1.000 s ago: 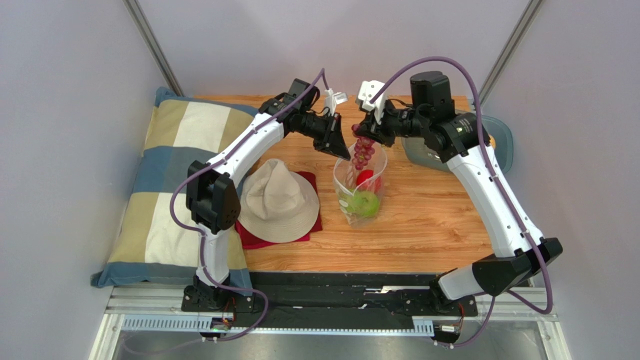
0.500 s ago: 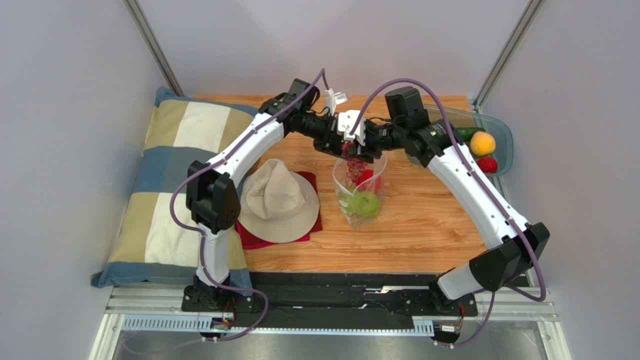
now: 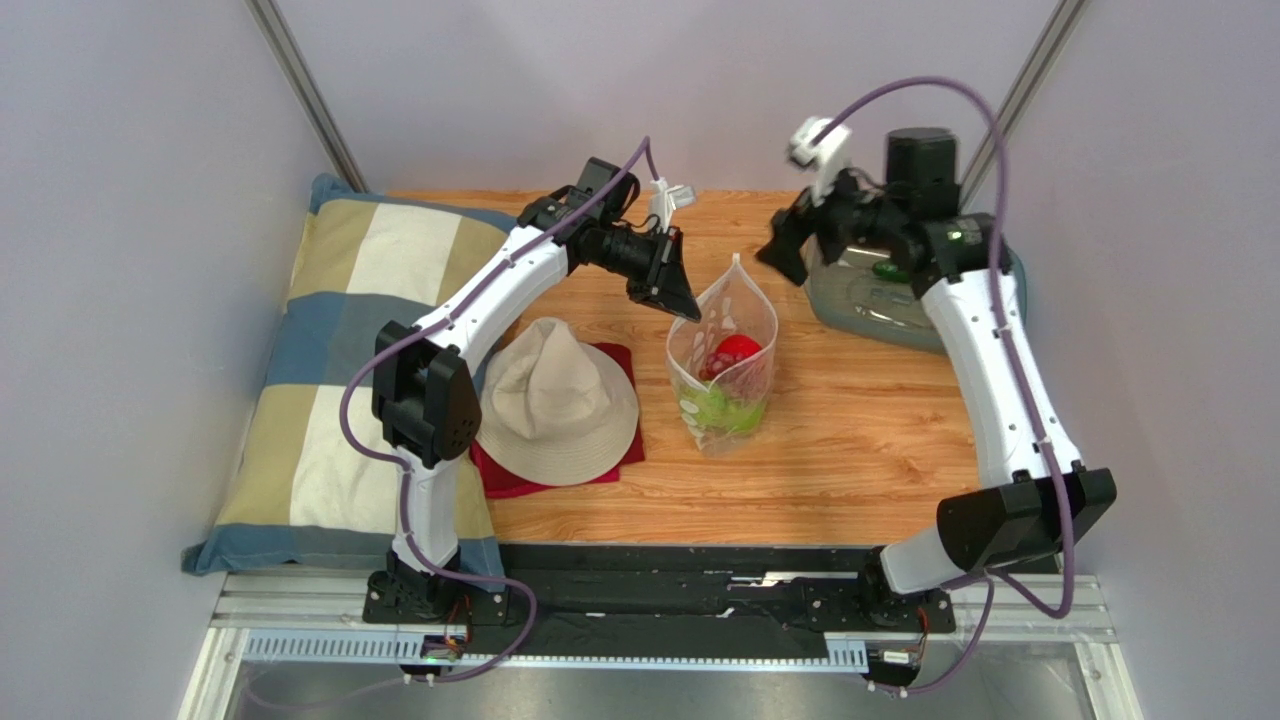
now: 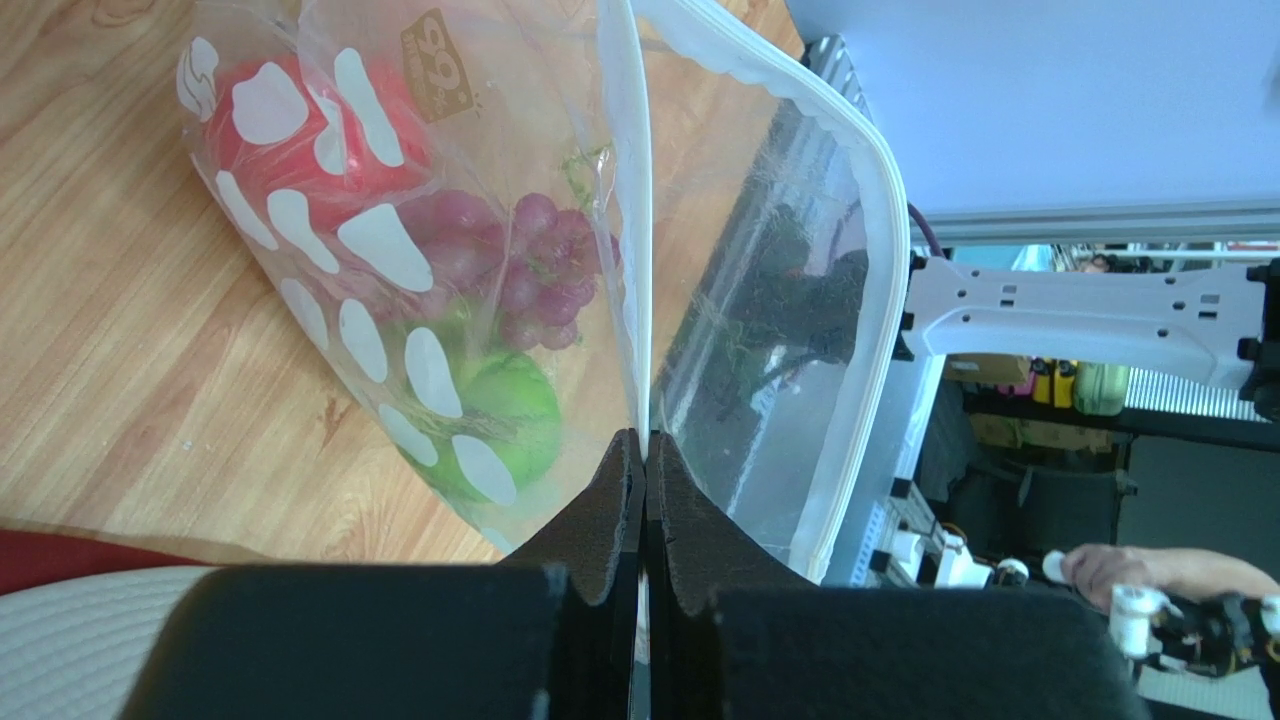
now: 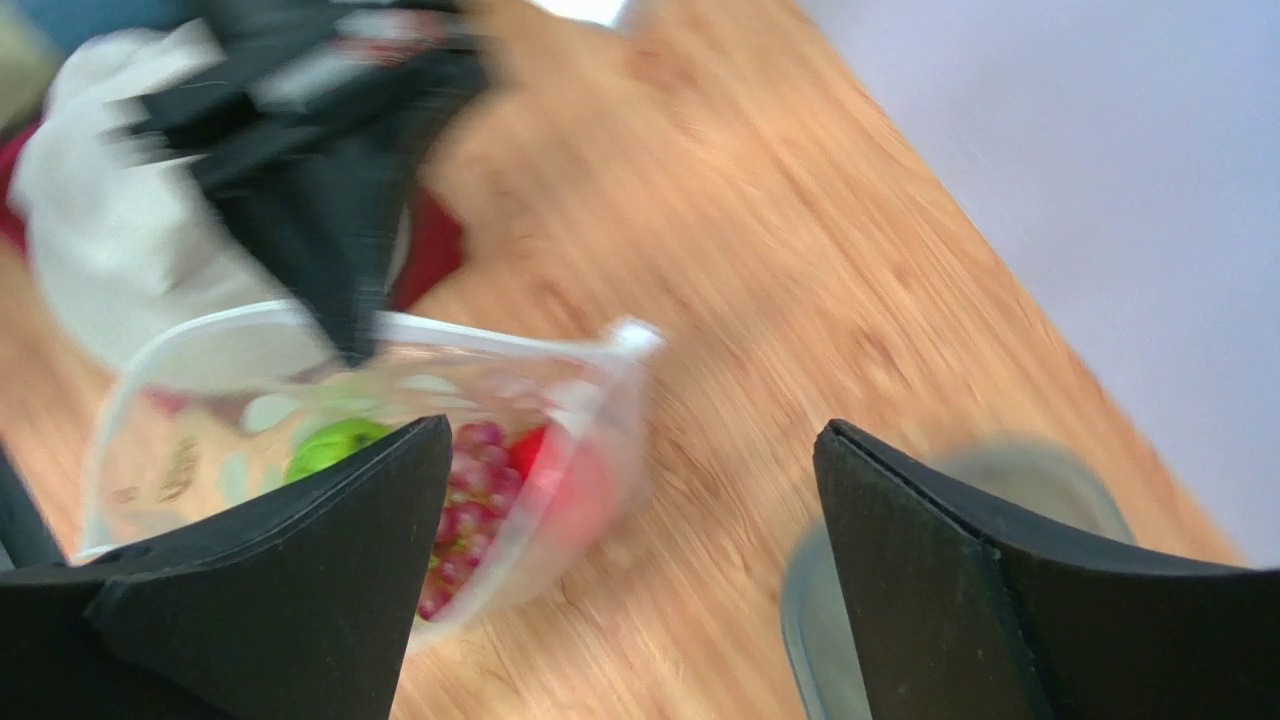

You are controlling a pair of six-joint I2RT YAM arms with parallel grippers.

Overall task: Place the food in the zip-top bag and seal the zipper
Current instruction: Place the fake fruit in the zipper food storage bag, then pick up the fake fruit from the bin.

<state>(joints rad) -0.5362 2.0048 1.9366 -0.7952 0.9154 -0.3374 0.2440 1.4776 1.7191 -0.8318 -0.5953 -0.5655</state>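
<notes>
The polka-dot zip-top bag stands open-mouthed at mid-table. It holds a red ball, purple grapes and a green ball. My left gripper is shut on the bag's mouth edge, on one side of the zipper, and holds it up. My right gripper hangs open and empty, up and to the right of the bag, over the near edge of the grey tray. In the blurred right wrist view the bag lies below that gripper, apart from its fingers.
A beige hat sits on a red cloth left of the bag. A checked pillow covers the table's left side. The right arm hides most of the grey tray; a bit of green shows in it.
The right gripper let the grapes go into the bag, opened wide, and pulled back up and to the right towards the tray. The left gripper has kept its hold in place.
</notes>
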